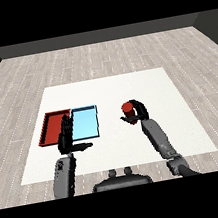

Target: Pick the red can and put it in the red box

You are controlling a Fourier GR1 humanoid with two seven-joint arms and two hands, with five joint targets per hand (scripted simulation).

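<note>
Right robot hand [140,111] curls round the red can [127,110].
The can sits upright right of the counter [127,85] centre; the left robot hand [66,136], fingers straight, overlaps the red tray [51,127] beside the light blue tray [85,123], toward the left edge.

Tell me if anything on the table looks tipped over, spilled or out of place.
Nothing stands out. The red can is upright in the right hand, and the red tray and light blue tray lie flat side by side. The left hand hovers open.
</note>
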